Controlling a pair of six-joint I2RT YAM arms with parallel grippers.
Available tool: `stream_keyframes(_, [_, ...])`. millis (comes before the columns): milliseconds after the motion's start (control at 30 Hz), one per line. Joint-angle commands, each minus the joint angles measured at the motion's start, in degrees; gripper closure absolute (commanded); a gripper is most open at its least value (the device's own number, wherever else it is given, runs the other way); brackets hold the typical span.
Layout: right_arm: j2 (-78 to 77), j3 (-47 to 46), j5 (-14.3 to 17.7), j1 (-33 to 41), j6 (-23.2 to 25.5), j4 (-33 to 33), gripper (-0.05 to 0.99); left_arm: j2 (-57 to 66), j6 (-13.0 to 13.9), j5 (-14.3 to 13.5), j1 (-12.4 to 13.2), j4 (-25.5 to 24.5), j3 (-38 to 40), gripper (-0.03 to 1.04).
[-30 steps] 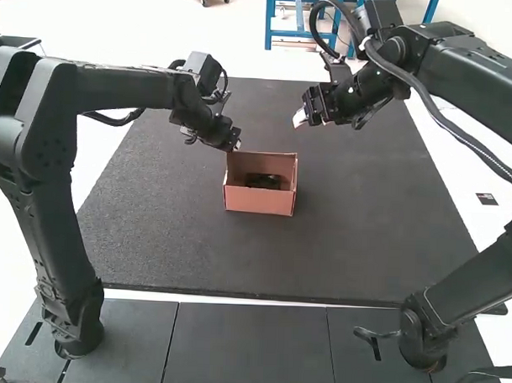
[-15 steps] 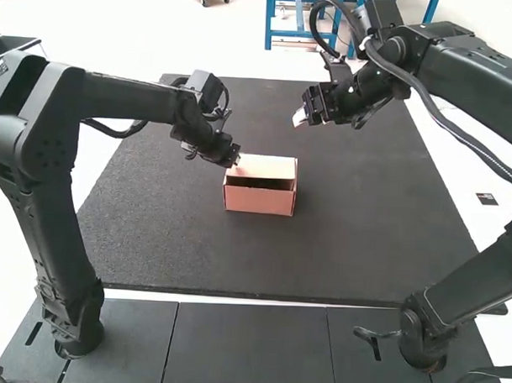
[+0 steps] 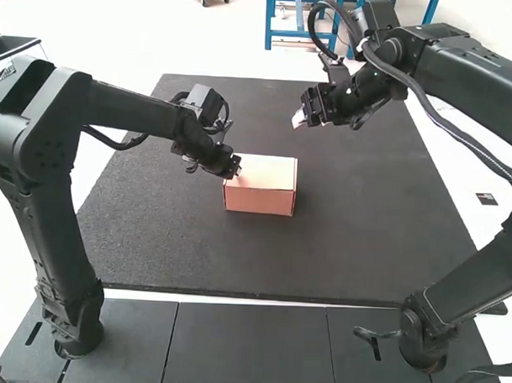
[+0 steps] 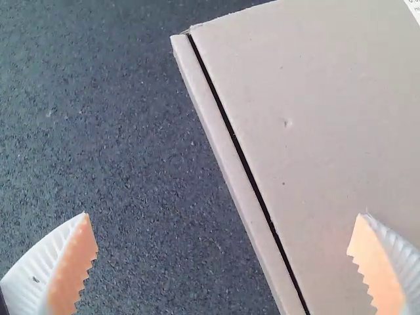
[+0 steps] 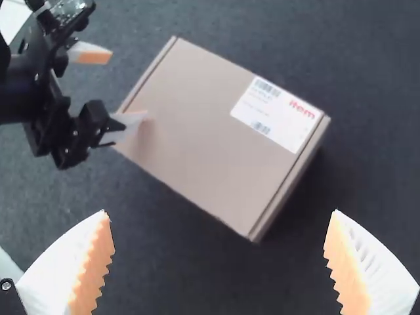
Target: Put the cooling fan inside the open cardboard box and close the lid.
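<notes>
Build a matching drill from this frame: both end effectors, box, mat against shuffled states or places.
Things:
1. box
2. left end effector
3. right end effector
4. mat

States or places:
A. open, raised behind the box, apart from it
B. lid shut
C. open, astride the box's left edge
D. black, under the box

Pairs: 1-B, 2-C, 3-A, 4-D

Cardboard box point(image 3: 260, 185): small, tan, rectangular, standing upright on dark mat point(image 3: 364, 229), near mat centre. Lid point(image 5: 197, 131) shut, lying flat across top, with thin dark seam along one lid edge. White printed label point(image 5: 279, 108) on lid, toward right end. Contents hidden.
</notes>
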Motion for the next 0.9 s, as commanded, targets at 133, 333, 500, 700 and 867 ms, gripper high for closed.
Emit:
stream_keyframes(133, [0.26, -0.50, 0.10, -0.15, 0.60, 1.86, 0.20, -6.71, -3.90, 2.73, 0.23, 2.90, 1.28, 0.10])
stream_keyframes(333, [-0.53, -0.50, 0.63, -0.24, 2.45, 4.76, 0.20, -14.09, -4.87, 2.73, 2.87, 7.91, -0.74, 0.10])
stream_keyframes(500, [-1.05, -1.29, 1.86, -1.64, 5.09, 6.60, 0.17, -18.49, -4.87, 2.82, 5.86, 10.28, -4.61, 0.10])
stream_keyframes(700, [-2.55, -3.93, 3.00, -7.53, 3.51, 9.24, 0.14, -24.46, -4.34, 3.08, 8.58, 13.62, -10.59, 0.09])
stream_keyframes(867, [-5.62, -9.55, 2.65, -14.91, 1.57, 16.27, 0.11, -30.53, -2.93, 3.61, 9.99, 21.00, -17.62, 0.09])
